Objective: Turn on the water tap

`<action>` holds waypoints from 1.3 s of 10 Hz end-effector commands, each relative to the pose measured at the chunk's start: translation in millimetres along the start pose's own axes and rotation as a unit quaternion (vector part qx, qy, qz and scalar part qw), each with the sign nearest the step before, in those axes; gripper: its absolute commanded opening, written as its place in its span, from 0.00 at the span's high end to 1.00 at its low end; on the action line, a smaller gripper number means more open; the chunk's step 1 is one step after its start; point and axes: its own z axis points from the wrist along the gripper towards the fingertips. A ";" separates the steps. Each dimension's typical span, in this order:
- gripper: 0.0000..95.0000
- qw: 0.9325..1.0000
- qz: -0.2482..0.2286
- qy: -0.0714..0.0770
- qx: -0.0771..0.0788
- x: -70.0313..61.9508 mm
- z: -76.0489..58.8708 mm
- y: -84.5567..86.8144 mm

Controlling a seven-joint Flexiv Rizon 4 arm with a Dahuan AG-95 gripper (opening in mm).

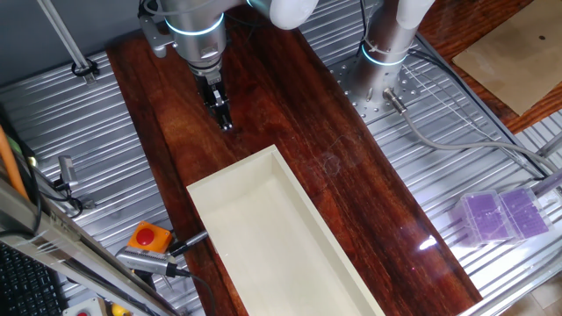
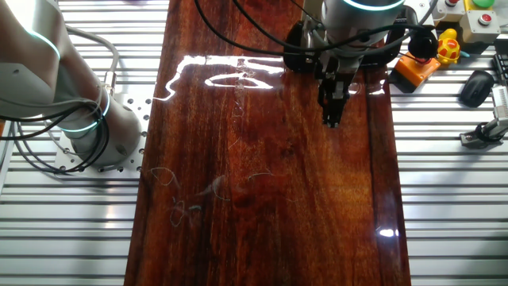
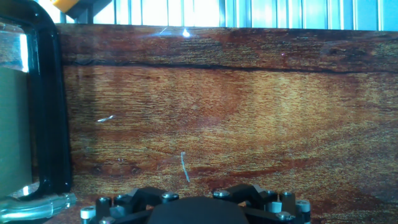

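No water tap and no black C-clamp show in any view. My gripper hangs fingers-down over the dark wooden tabletop, just beyond the far end of a long cream basin. Its fingers are wide open and hold nothing. In the other fixed view the gripper is near the top right of the wood, and one end of the basin shows behind it. The hand view shows bare wood and only the gripper's body at the bottom edge. The fingertips are hidden there.
A thick black rim with a pale inside stands at the hand view's left edge. A second robot base sits at the back right. An orange box with a red button and purple boxes lie on the ribbed metal table.
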 end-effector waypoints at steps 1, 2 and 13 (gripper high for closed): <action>1.00 1.000 0.000 0.000 0.000 0.1 0.0 0.0; 1.00 1.000 -0.023 0.002 -0.009 6.6 2.7 -0.2; 1.00 0.998 -0.057 0.004 -0.008 22.4 8.8 0.5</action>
